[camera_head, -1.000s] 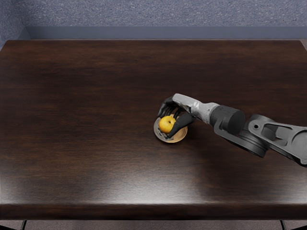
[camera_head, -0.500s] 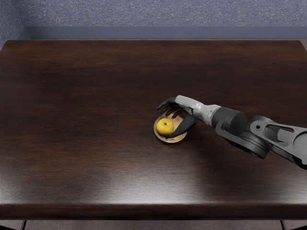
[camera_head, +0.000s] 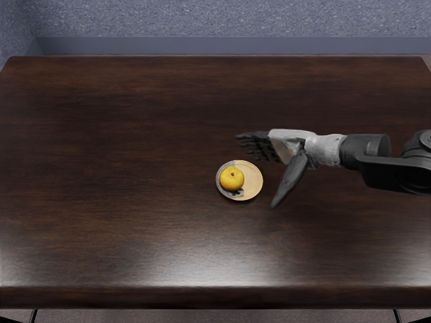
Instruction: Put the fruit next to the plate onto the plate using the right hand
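Right hand (camera_head: 278,145) withdrawn, splayed; fruit (camera_head: 232,178) on plate (camera_head: 253,183).

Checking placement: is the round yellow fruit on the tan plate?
On: the fruit sits inside the plate rim; right hand open, apart.

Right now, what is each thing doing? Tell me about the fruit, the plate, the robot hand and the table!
Yellow-orange fruit: sitting on the plate, nothing holding it.
Plate: flat on the table, carrying the fruit.
Right robot hand: open, fingers spread, holding nothing, up and to the right of the plate.
Table: dark wood, with the plate resting on it.
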Robot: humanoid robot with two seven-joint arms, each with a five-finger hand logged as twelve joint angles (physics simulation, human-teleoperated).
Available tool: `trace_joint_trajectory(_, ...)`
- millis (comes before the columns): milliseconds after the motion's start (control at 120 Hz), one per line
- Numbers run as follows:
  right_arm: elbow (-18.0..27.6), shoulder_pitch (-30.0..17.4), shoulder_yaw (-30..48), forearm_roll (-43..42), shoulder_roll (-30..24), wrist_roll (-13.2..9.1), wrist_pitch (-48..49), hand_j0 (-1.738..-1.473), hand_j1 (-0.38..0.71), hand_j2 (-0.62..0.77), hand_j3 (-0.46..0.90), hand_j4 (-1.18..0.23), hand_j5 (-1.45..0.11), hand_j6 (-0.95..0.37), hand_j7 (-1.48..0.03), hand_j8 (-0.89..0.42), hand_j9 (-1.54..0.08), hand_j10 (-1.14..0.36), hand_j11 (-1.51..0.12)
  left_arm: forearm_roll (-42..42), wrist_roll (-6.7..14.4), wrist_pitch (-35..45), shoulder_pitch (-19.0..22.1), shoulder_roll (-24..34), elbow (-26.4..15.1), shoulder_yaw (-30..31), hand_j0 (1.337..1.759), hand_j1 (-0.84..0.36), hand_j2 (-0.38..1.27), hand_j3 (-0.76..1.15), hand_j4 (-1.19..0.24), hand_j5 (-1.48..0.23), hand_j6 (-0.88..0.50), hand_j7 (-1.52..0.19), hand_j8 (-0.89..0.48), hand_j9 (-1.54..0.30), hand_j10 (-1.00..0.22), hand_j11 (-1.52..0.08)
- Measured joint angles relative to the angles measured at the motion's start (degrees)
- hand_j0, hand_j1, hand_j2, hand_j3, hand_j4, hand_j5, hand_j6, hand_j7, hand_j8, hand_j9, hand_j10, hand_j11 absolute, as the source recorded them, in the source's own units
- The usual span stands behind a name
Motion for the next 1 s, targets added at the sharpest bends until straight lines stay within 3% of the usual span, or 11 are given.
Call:
trace_joint_trajectory(200,-4.9,-0.2,0.7,8.5,-3.9,0.0,12.0,-1.658,-0.33,0.0,0.0,-0.01,-0.02,-0.01,-0.02,-0.01,-0.02,-0.01,-0.02,0.0,0.0,0.0,0.0,0.0,0.0,0.0,1.658,0.35,0.0,0.0,0.0,0.0,0.0,0.0,0.0,0.0,0.0,0.0)
trace_joint_trajectory(567,-18.9,-1.2,0.8,17.9,-8.5,-0.1,14.5,-1.658,-0.35,0.0,0.0,0.0,0.0,0.0,0.0,0.0,0.0,0.0,0.0,0.0,0.0,0.0,0.0,0.0,0.0,0.0,1.658,0.35,0.0,0.0,0.0,0.0,0.0,0.0,0.0,0.0,0.0,0.0)
trace_joint_trajectory(1000,-20.8,-3.0,0.4,19.9,-10.7,-0.1,14.6,-1.658,-0.35,0.0,0.0,0.0,0.0,0.0,0.0,0.0,0.0,0.0,0.0,0.0,0.0,0.0,0.0,0.0,0.0,0.0,1.658,0.35,0.0,0.0,0.0,0.0,0.0,0.0,0.0,0.0,0.0,0.0)
